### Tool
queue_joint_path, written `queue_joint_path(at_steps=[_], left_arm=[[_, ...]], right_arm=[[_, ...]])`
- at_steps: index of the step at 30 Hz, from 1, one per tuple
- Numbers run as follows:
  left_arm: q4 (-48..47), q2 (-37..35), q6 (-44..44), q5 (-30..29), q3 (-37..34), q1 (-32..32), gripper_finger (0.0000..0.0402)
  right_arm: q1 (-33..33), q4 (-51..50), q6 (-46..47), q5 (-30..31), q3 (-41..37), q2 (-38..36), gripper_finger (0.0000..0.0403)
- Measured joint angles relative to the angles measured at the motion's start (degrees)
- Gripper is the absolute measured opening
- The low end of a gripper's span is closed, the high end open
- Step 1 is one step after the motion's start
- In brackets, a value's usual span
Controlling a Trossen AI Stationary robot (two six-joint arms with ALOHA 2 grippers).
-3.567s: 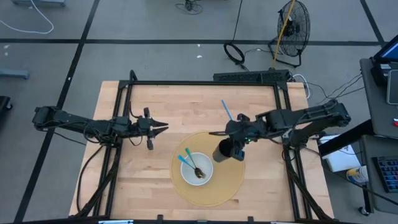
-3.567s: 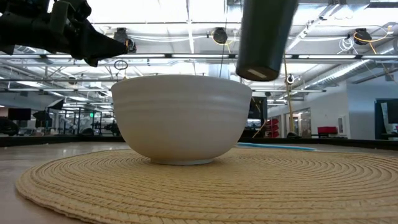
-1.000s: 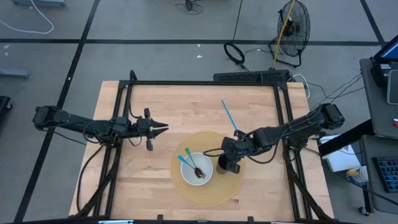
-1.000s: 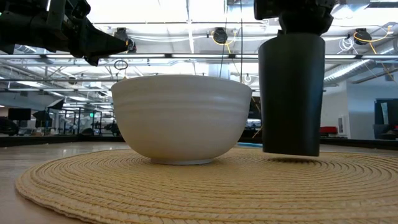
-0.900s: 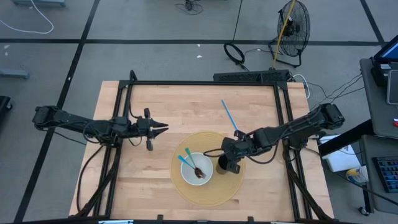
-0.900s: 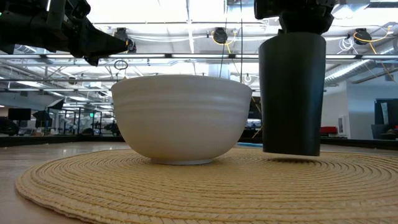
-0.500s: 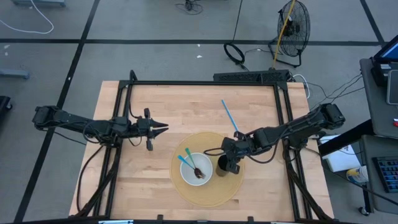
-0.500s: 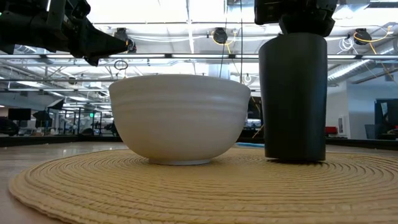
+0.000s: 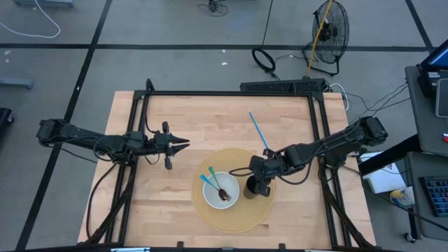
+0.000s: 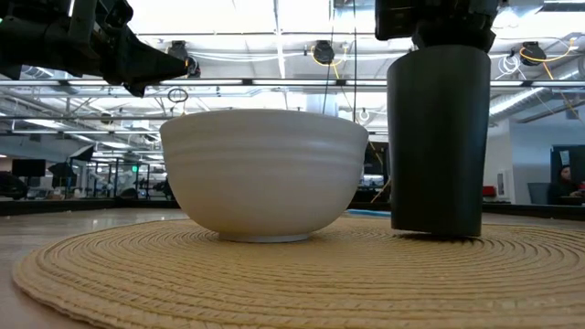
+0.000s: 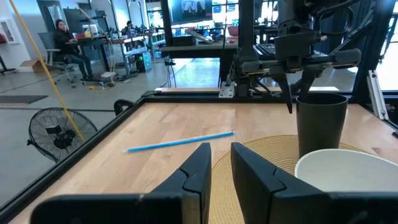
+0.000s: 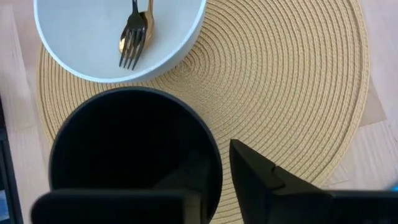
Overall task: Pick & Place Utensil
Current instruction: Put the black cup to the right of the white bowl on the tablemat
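Right gripper (image 9: 253,183) has let go of the rim of the tall black plastic cup (image 10: 436,142), with one finger (image 12: 264,174) outside the wall and the other inside. The cup stands upright on the round woven straw mat (image 9: 262,210), just beside the white round bowl (image 9: 222,189), at the bowl's 3 o'clock in the high view. The two do not touch.

A gold metal fork (image 12: 131,41) lies inside the bowl, and a small teal-handled utensil (image 9: 207,179) leans in it too, its handle sticking out over the rim toward 10 o'clock. A long thin blue straw (image 9: 257,130) lies on the bare wooden table (image 9: 196,126), at about 1 o'clock from the bowl, well apart from it.

Left gripper (image 9: 180,144) hangs over the table at the bowl's 10 o'clock, holding nothing. Its two fingers (image 11: 196,171) are close together with a narrow gap between them.
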Motion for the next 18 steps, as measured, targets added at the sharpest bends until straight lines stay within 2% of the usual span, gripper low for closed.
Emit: queue_joint_path(at_steps=[10, 18], left_arm=[[0.0, 0.0, 0.0, 0.0, 0.0, 0.0, 0.0067], [0.0, 0.0, 0.0, 0.0, 0.0, 0.0, 0.0067]], right_arm=[[0.0, 0.8, -0.2, 0.3, 0.0, -2.2, 0.0097], [0.0, 2.0, -1.7, 0.7, 0.1, -5.0, 0.011]])
